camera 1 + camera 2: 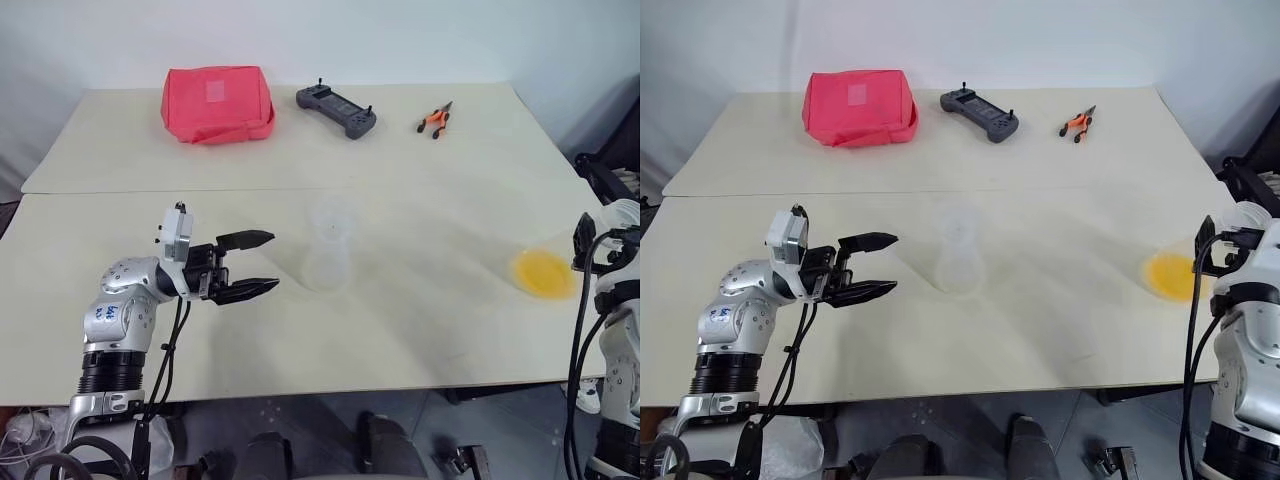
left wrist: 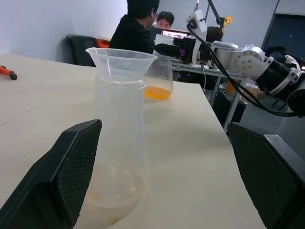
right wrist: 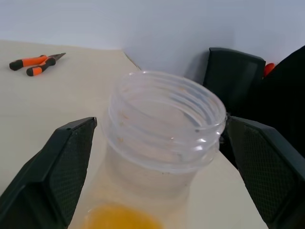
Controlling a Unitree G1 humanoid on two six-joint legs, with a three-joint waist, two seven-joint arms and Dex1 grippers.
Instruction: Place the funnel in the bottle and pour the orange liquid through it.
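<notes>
Two tables butt together under the robot's gaze, and the action sits on the near one point(image 1: 420, 330). Left gripper point(image 1: 262, 263) hangs just left of the bottle point(image 1: 328, 258), fingers spread wide, gripping nothing, a clear gap between their tips and the glass. And the funnel point(image 2: 121, 59) sits in the bottle's neck, its wide rim flaring above the top. Inside the bottle's base there's barely a faint tinge at the bottom.

Over on the far right edge of the near table stands the wide container point(image 3: 164, 138) with its threaded mouth, and the orange liquid point(image 1: 543, 272) pools in its bottom. Right gripper point(image 3: 157, 176) brackets that container, one finger point(image 3: 59, 167) on each side of the neck, parted widely; whether the pads touch the plastic I can't tell.

Back on the far table: a red pouch point(image 1: 218, 103) at the left, a grey handheld controller point(image 1: 336, 109) in the middle, orange-handled pliers point(image 1: 436, 119) to the right. Beyond the table, in the left wrist view, people point(image 2: 138, 28) sit at a desk.
</notes>
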